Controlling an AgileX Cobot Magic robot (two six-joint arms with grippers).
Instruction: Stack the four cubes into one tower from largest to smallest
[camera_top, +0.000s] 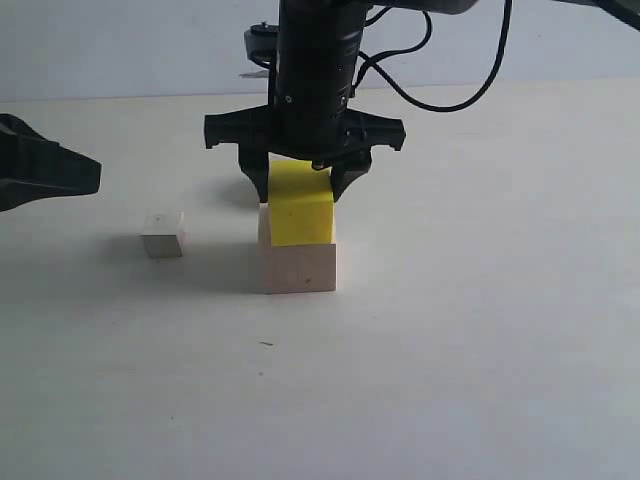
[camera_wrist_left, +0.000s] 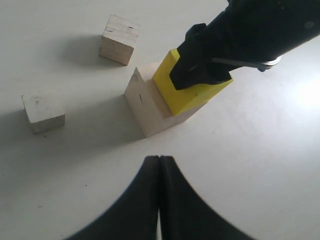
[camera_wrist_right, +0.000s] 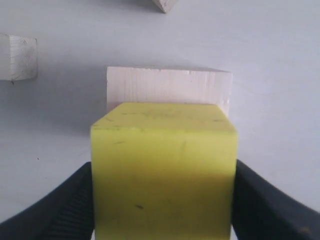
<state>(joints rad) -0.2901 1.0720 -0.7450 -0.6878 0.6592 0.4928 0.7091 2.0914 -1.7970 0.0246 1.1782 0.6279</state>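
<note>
The largest pale wood cube (camera_top: 298, 268) stands mid-table. The yellow cube (camera_top: 300, 208) is at its top face, with my right gripper (camera_top: 300, 190) shut on it from above; whether it rests fully I cannot tell. In the right wrist view the yellow cube (camera_wrist_right: 162, 170) fills the gap between the fingers (camera_wrist_right: 65, 210), with the wood cube (camera_wrist_right: 167, 90) just beyond. One small greyish wood cube (camera_top: 162, 233) lies left of the stack. The left wrist view shows both small cubes (camera_wrist_left: 43, 110) (camera_wrist_left: 120, 39) apart on the table. My left gripper (camera_wrist_left: 159, 159) is shut and empty, well short of the stack (camera_wrist_left: 150, 107).
The left arm's black gripper (camera_top: 45, 170) hovers at the far left edge of the exterior view. The right arm's body and cables (camera_top: 315, 60) rise above the stack. The second small cube is hidden behind that arm in the exterior view.
</note>
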